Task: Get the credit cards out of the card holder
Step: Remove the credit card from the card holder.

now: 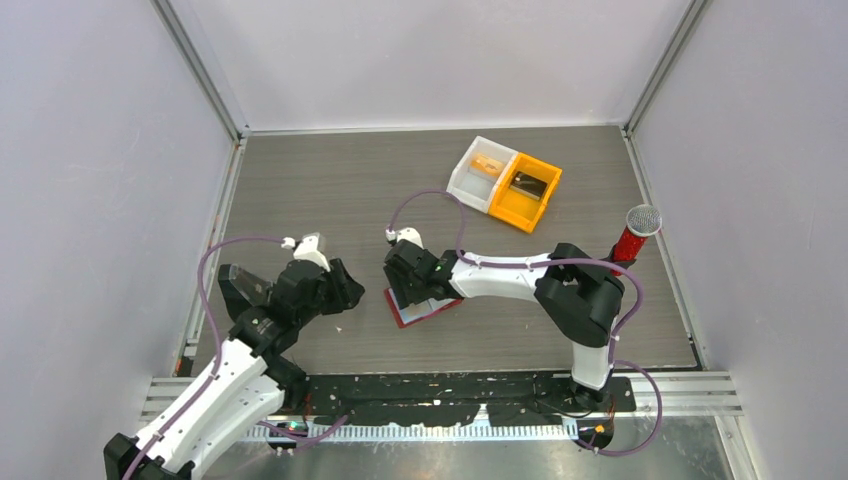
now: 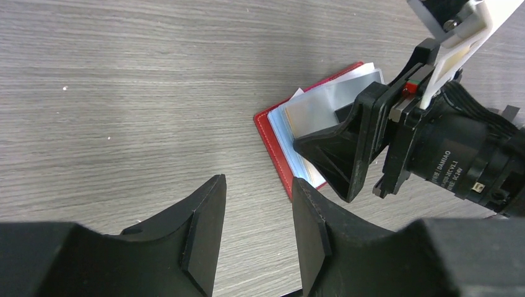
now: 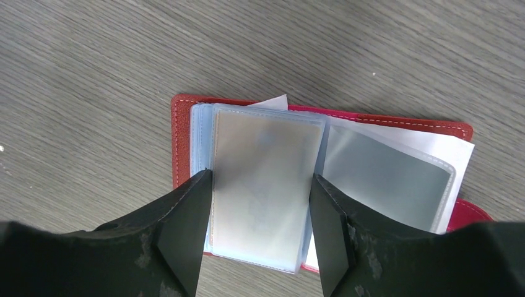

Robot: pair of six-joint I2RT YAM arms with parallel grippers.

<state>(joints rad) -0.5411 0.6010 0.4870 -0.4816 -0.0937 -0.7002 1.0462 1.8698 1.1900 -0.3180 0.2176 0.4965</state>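
Observation:
The red card holder (image 1: 404,312) lies open on the table with its pale translucent sleeves fanned out. It also shows in the left wrist view (image 2: 272,139) and the right wrist view (image 3: 181,142). My right gripper (image 1: 405,278) has closed on it, its jaws (image 3: 260,177) on either side of the top sleeve (image 3: 263,179). The sleeves look pale grey, and no orange card shows in them. My left gripper (image 1: 345,285) is open and empty (image 2: 258,181), just left of the holder. One orange-tan card (image 1: 488,165) lies in the white bin.
A white bin (image 1: 470,180) and an orange bin (image 1: 508,212) stand side by side at the back right; the orange one holds a dark object. A red stick with a grey mesh head (image 1: 634,232) stands at the right. Enclosure walls ring the table.

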